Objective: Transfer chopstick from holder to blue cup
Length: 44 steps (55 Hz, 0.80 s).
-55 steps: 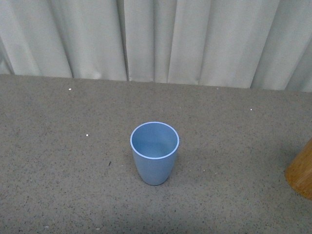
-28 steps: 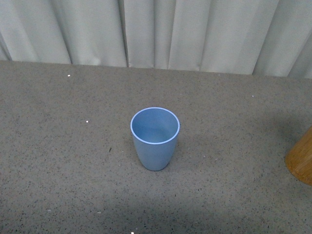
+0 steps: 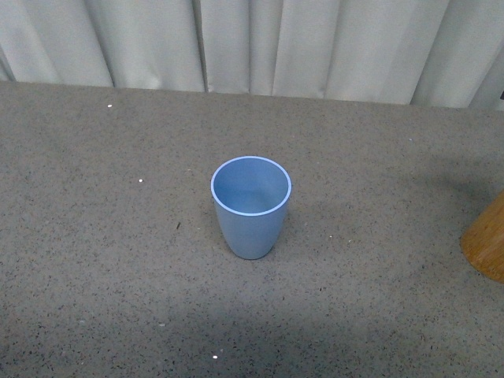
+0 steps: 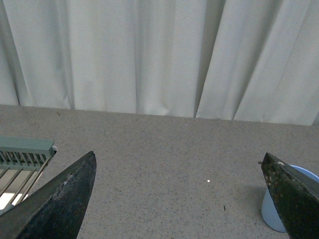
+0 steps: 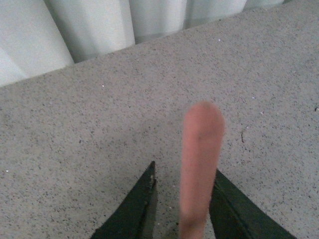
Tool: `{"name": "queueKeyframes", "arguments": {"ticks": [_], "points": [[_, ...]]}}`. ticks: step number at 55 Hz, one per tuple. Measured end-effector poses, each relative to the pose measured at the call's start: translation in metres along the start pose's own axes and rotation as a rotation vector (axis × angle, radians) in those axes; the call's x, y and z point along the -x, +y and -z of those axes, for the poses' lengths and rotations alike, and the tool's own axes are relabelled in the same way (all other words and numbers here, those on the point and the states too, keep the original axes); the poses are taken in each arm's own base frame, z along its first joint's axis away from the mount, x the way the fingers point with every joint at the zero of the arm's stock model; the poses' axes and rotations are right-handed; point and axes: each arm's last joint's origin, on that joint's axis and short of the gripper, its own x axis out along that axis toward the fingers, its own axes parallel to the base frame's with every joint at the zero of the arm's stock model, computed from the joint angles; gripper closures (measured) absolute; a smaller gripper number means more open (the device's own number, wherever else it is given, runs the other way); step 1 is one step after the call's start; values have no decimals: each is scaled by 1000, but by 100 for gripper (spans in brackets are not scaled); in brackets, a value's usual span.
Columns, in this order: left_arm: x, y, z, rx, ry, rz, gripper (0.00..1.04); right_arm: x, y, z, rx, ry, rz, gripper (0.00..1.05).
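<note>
Salmon-pink chopstick (image 5: 199, 164) stood clasped in the right gripper (image 5: 184, 172); the left gripper (image 4: 178, 155) hovered spread wide above the tabletop (image 4: 164, 149), with the blue cup (image 3: 250, 206) mid-frame in the front view.

The small plastic tumbler (image 3: 250, 206) is light blue, with a paler thin rim. The smooth, wooden-looking cylinder (image 3: 487, 246) is tan orange-brown. The flat tabletop (image 3: 102, 236) is grey-brown, speckled all over with dark and white flecks. The pleated curtain (image 3: 260, 39) behind it is off-white. The slim, round-ended chopstick (image 5: 200, 159) is salmon-pink. The right gripper (image 5: 185, 172) is dark, perhaps greenish-black in this blurred view. The left gripper (image 4: 177, 164) is black with grey scuffed mottling. A slatted grille (image 4: 22, 152) is pale green.
</note>
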Motion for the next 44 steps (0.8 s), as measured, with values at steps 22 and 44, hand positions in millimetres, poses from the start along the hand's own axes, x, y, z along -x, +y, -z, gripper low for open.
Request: {"name": "queueKeyframes", "arguments": {"ticks": [22, 44], "points": [[0, 0, 0, 0, 0, 0, 7, 8, -11, -4, -69, -34, -72, 104], [0, 0, 0, 0, 0, 0, 7, 64, -36, -55, -171, -211, -137, 104]]}}
